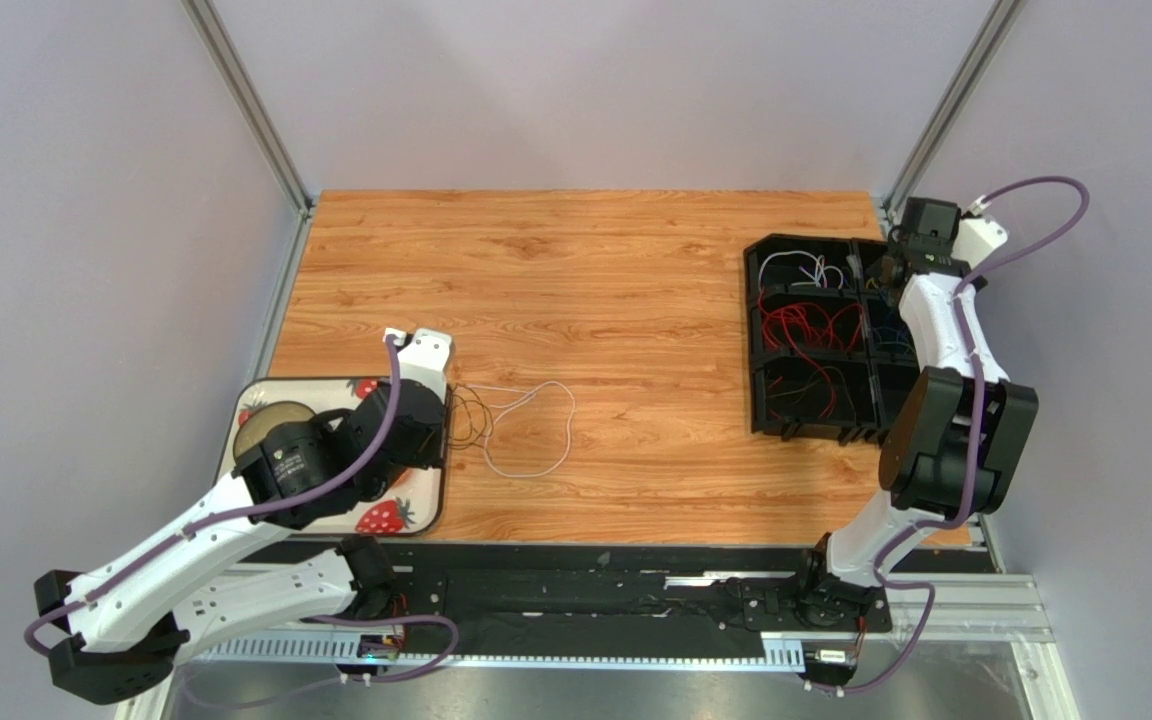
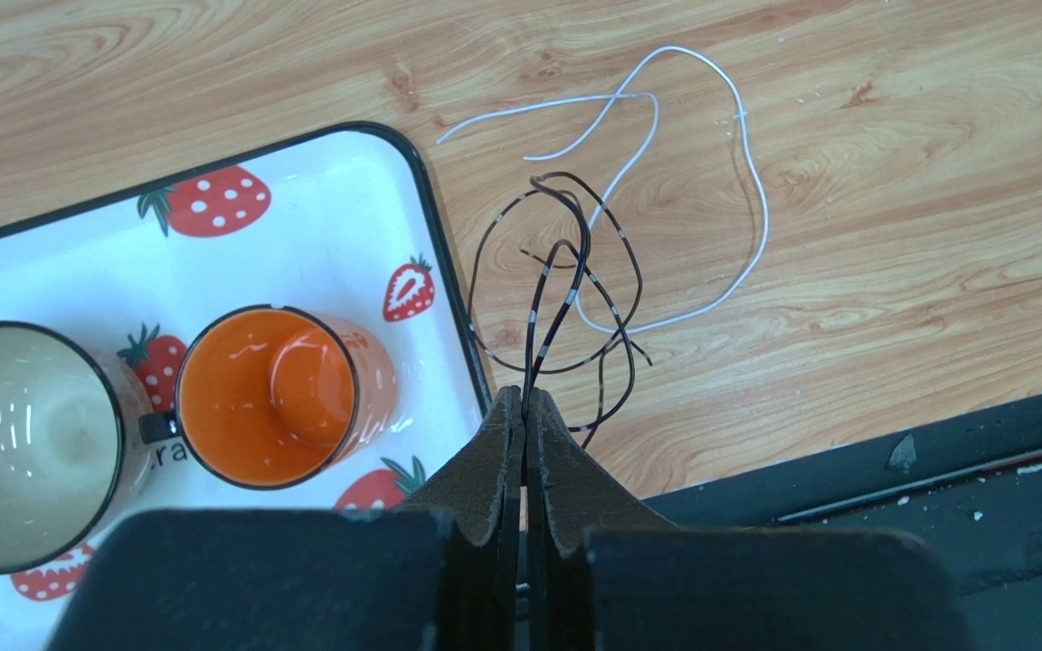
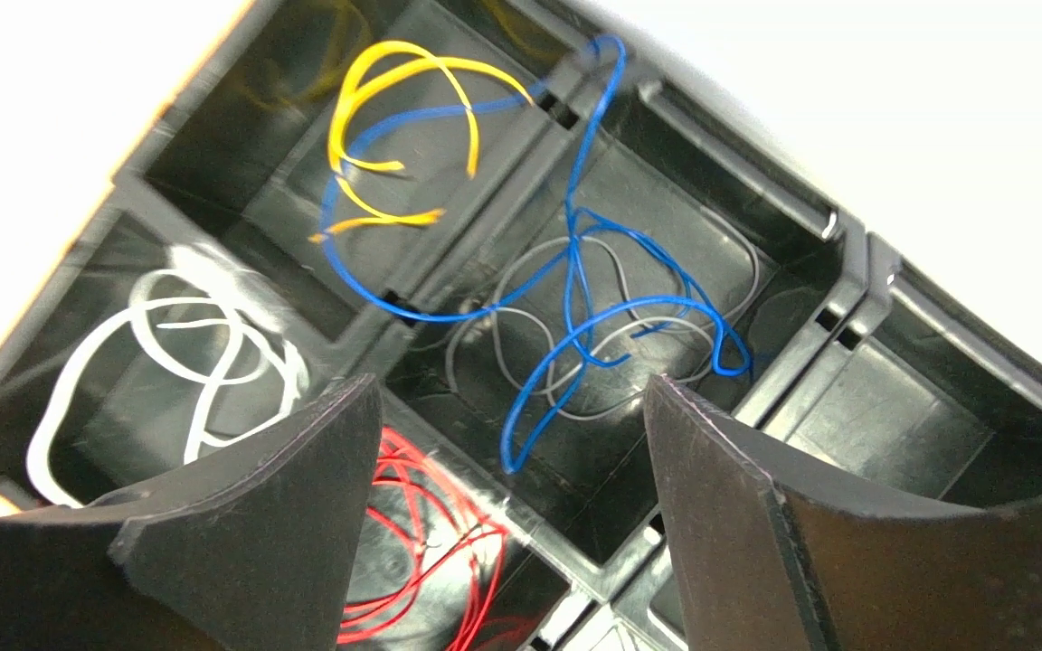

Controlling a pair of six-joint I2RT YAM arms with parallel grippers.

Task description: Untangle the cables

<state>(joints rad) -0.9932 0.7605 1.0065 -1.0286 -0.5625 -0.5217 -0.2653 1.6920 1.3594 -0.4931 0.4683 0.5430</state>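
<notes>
Black bin: red, white, yellow, blue cables; right jaws wide, left jaws pinching dark cable

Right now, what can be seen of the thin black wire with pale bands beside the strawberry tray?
The thin black wire with pale bands lies curled in several loose overlapping loops on the wooden table. The shut left gripper pinches one strand. A thin white wire crosses it; the strawberry tray's black rim runs just beside it.

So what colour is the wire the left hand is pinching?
The wire is black with little white bands; the left wrist view shows it best.
</notes>
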